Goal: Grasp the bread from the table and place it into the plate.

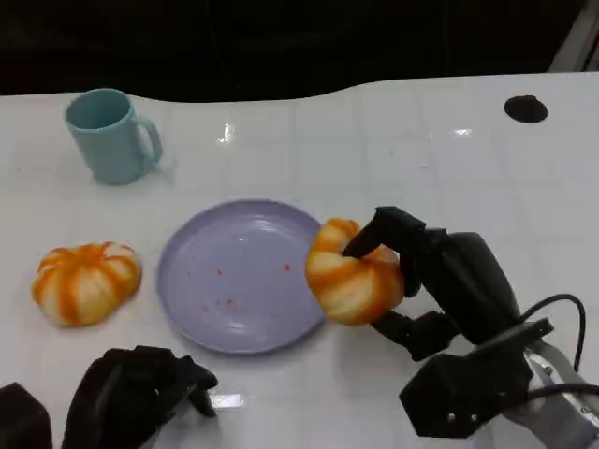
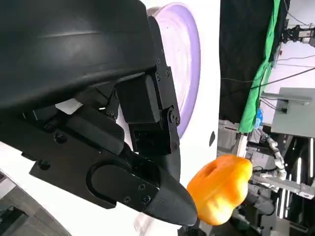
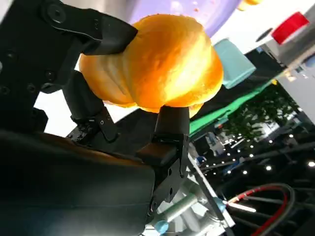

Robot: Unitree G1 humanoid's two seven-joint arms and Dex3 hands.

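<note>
Nearest the desk's front edge, the left hand [image 1: 140, 393] rests with its fingers curled in, holding nothing. Beside it, the right hand [image 1: 426, 281] grips a round orange-and-cream striped bread [image 1: 354, 273], fingers wrapped over its top and underside. This bread sits at the right rim of the lilac plate [image 1: 239, 276]. 1 more bread [image 1: 86, 281] lies toward the desk's left edge, with a teal mug [image 1: 110, 136] farther back.

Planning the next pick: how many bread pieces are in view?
2. One bread is held by the right hand at the plate's right rim; the other bread lies on the table left of the plate.
</note>
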